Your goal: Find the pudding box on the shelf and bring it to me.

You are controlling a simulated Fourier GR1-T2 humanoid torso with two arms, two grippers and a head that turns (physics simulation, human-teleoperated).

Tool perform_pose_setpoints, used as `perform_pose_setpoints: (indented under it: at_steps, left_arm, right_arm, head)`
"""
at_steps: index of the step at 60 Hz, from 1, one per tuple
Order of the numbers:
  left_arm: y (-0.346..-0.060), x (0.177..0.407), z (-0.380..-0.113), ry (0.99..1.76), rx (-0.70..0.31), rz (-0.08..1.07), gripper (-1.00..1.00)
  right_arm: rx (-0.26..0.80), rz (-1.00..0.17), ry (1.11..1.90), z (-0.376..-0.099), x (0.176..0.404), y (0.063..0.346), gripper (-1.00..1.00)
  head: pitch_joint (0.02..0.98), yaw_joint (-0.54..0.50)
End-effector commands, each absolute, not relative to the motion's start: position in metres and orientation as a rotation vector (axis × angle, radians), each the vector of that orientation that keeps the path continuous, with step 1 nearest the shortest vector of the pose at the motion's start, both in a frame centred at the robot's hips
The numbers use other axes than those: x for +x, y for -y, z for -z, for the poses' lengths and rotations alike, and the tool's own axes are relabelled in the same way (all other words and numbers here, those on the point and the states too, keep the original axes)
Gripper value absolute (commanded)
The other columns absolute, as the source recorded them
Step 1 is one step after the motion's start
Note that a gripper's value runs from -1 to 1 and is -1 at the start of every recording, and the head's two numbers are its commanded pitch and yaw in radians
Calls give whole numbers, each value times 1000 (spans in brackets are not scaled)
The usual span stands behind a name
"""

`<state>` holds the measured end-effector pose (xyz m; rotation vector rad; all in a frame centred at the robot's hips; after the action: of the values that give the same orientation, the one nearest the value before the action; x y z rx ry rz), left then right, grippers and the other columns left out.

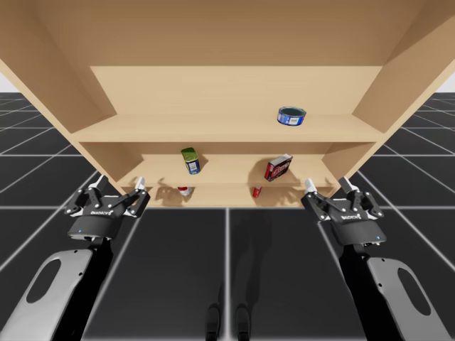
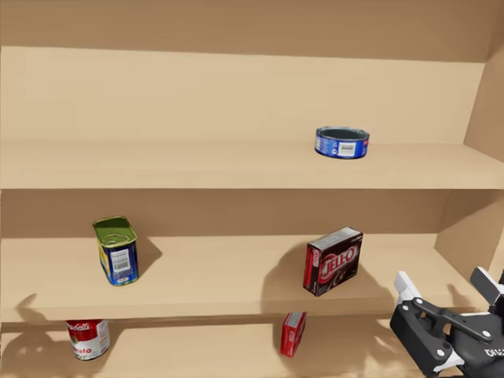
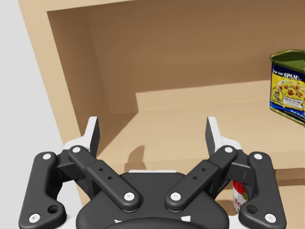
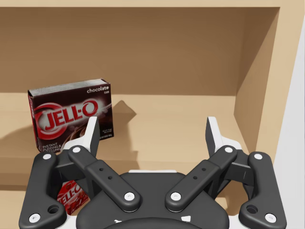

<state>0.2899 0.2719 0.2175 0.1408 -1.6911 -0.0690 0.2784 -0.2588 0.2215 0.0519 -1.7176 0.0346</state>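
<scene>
The pudding box, dark brown with a red band, stands upright on the middle board of the shelf. It sits toward the right end, turned a little askew and touching nothing else. My right tool hangs in front of that board with its fingers spread wide and nothing between them. The box is ahead of it and off to one side, one lower corner hidden behind a finger. Directly below, on the lowest board, a small red box leans (in the right wrist view the tool's linkage covers most of it). Far along the middle board stands a blue-and-yellow can with a green top, cut off at the frame edge in the left wrist view. My left tool is likewise wide open and empty, in front of the shelf's left end. A red-and-white can on the lowest board is half hidden behind its linkage. A flat round blue can rests on the upper board.
</scene>
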Motion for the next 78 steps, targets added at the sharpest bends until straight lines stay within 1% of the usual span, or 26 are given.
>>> perform_pose_setpoints:
  at_steps: [1,11,16,24,27,30,33,37,39,41,43,46,49,52,53,62,66,74,78]
  left_arm:
    - [-271,290,-216,1687,144,78,-1000]
    - [-269,290,-216,1688,141,89,-1000]
    - [-268,290,-215,1689,139,92,-1000]
    - [-267,290,-215,1687,139,91,-1000]
    - [-267,291,-214,1686,140,90,-1000]
    - [-267,291,-214,1684,137,87,-1000]
    - [-266,291,-214,1683,137,86,-1000]
    - [-266,291,-214,1684,135,84,-1000]
    - [-266,291,-214,1684,135,84,-1000]
    - [-266,291,-214,1684,137,85,-1000]
    - [-266,291,-214,1684,137,85,-1000]
    - [-266,291,-214,1684,138,86,-1000]
    - [-266,292,-213,1684,139,86,-1000]
    - [-266,292,-213,1684,137,84,-1000]
    - [-266,291,-214,1684,131,83,-1000]
    - [-266,291,-214,1687,124,82,-1000]
    - [-266,291,-214,1686,124,83,-1000]
    - [-266,291,-214,1686,129,83,-1000]
    - [-266,291,-214,1686,131,82,-1000]
  right_arm:
    - [49,-36,1714,-221,278,259,-1000]
    - [47,-40,1710,-221,278,259,-1000]
    - [48,-43,1706,-220,279,258,-1000]
    - [61,-70,1693,-221,277,253,-1000]
    - [100,-60,1671,-224,276,251,-1000]
    - [92,-133,1687,-230,272,248,-1000]
    - [133,-123,1670,-234,270,245,-1000]
    - [126,-166,1670,-243,269,241,-1000]
    - [151,-173,1665,-246,269,239,-1000]
    - [160,-203,1663,-249,269,235,-1000]
    - [163,-216,1669,-250,269,233,-1000]
    - [184,-239,1655,-251,270,229,-1000]
    - [177,-262,1648,-252,271,225,-1000]
    - [196,-276,1636,-253,272,222,-1000]
    - [227,-278,1621,-254,273,220,-1000]
    - [251,-289,1593,-252,282,214,-1000]
    - [276,-289,1571,-248,290,211,-1000]
    - [254,-304,1561,-243,303,207,-1000]
    - [259,-303,1549,-242,308,206,-1000]
  head:
    - [479,-157]
    - [568,-263]
    - [587,-287]
    - [584,-275]
    - [580,-267]
    - [574,-258]
    - [573,-257]
    - [571,-258]
    - [571,-258]
    - [568,-257]
    - [567,-257]
    - [565,-255]
    - [564,-255]
    - [563,-257]
    - [563,-260]
    - [559,-263]
    - [557,-264]
    - [560,-262]
    - [563,-262]
